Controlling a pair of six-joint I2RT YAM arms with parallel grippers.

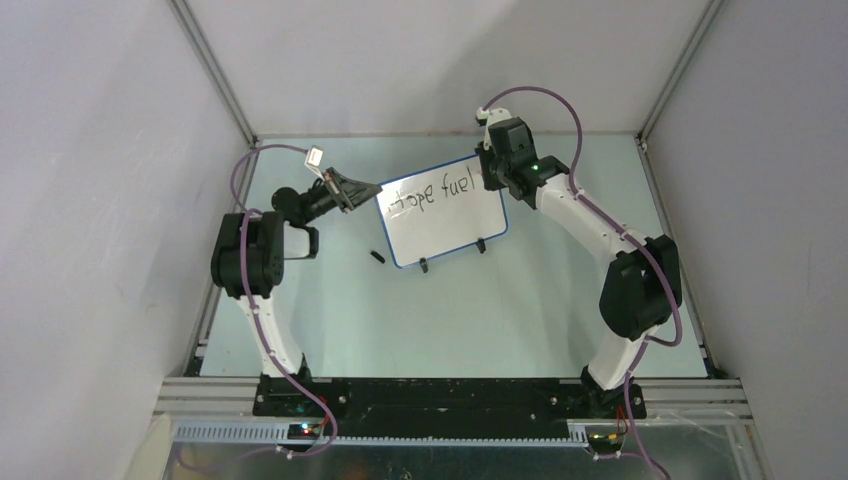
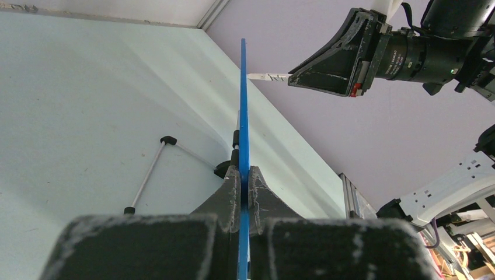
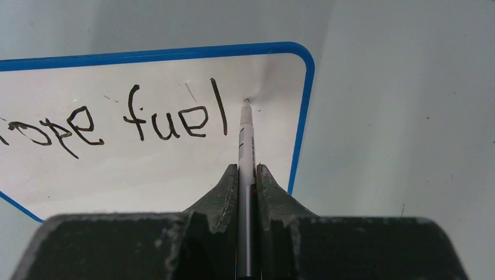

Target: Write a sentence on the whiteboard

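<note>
The whiteboard [image 1: 450,225] stands on its black clip feet, white with a blue frame. The sentence [image 1: 435,195] reads "Hope fuel" in black along its top; the right wrist view shows the sentence [image 3: 166,119] close up. My left gripper [image 1: 372,190] is shut on the board's left edge, and the blue frame [image 2: 243,105] runs edge-on between its jaws [image 2: 244,184]. My right gripper [image 1: 492,172] is shut on the marker pen [image 3: 246,143]. The pen's tip touches the board just right of the "l", near the top right corner.
A small black pen cap [image 1: 377,257] lies on the table left of the board's lower corner. In the left wrist view the right gripper [image 2: 335,64] with the pen shows beyond the board. Grey enclosure walls stand on both sides.
</note>
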